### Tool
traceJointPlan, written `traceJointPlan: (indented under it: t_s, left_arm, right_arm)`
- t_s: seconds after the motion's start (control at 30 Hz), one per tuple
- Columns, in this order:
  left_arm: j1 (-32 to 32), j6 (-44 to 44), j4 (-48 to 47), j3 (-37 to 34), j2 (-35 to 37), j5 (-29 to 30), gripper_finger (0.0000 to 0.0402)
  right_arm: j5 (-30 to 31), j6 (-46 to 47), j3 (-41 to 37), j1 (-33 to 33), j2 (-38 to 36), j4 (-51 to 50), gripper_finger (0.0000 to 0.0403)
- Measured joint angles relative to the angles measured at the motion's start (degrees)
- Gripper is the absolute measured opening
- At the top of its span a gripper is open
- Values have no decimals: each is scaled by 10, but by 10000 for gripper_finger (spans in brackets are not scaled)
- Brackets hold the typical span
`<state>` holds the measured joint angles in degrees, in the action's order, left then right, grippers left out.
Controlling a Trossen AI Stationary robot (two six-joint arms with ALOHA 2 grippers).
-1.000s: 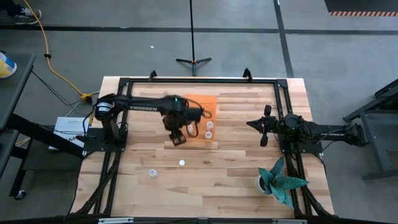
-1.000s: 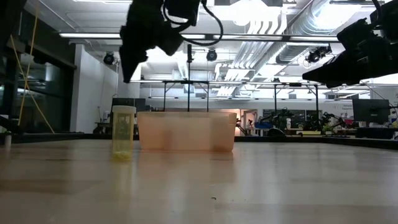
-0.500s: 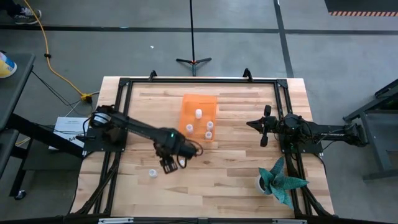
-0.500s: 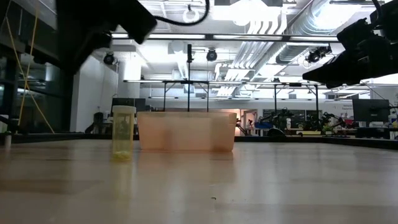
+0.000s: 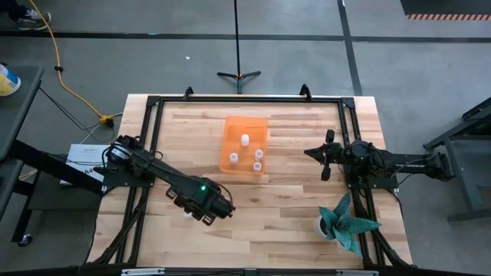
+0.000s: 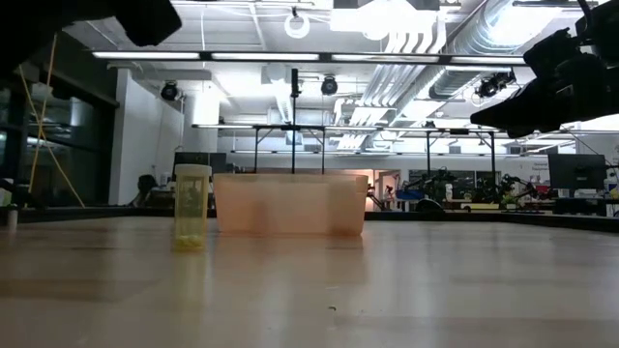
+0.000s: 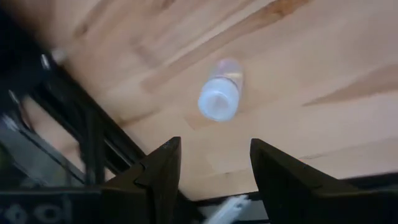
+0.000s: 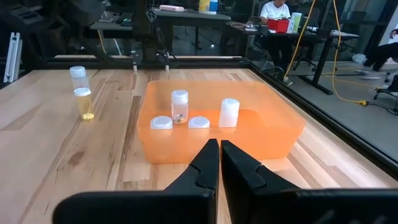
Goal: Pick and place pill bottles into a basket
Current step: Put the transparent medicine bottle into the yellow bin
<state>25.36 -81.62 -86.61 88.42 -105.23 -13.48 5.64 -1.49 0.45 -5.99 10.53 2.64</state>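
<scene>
The orange basket (image 5: 245,132) stands at the table's far middle and holds several white-capped pill bottles (image 8: 180,104). Two more bottles stand upright on the wood toward the near left (image 8: 83,102), (image 8: 78,73). One of them shows beside my left gripper in the high view (image 5: 188,215). My left gripper (image 5: 196,211) hovers open over a standing bottle (image 7: 219,96), which lies just ahead of its fingertips (image 7: 214,165). My right gripper (image 8: 219,152) is shut and empty, and waits at the table's right, pointing at the basket (image 8: 217,134).
A white pot with a teal plant (image 5: 345,224) stands at the near right corner. Black frame rails run along the table's edges (image 5: 146,138). In the low view one yellowish bottle (image 6: 191,205) stands left of the basket (image 6: 290,203).
My left gripper has swung from over the basket toward the table's near edge and left. It now hangs over the loose bottles. The bottles and the basket have stayed in place.
</scene>
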Motion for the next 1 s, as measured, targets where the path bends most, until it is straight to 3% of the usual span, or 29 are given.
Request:
traceJointPlan:
  t_s: [0.17, 0.37, 0.5, 0.83, 1.0]
  left_arm:
    - [16, -85, 1, 0, 0, 3, 227]
    - [45, -131, 4, 0, 0, 54, 227]
    - [54, -134, 39, 0, 0, 87, 227]
    - [68, -150, -8, -2, 0, 107, 227]
    - [77, -161, 22, -52, 14, 109, 227]
  right_arm:
    - [0, 15, 0, 0, 0, 5, 5]
    - [-2, 17, 0, 0, 0, 1, 6]
    - [-2, 17, 0, 0, 0, 1, 6]
    - [-13, 17, 0, 0, 0, 1, 1]
    - [-36, 17, 0, 0, 0, 1, 1]
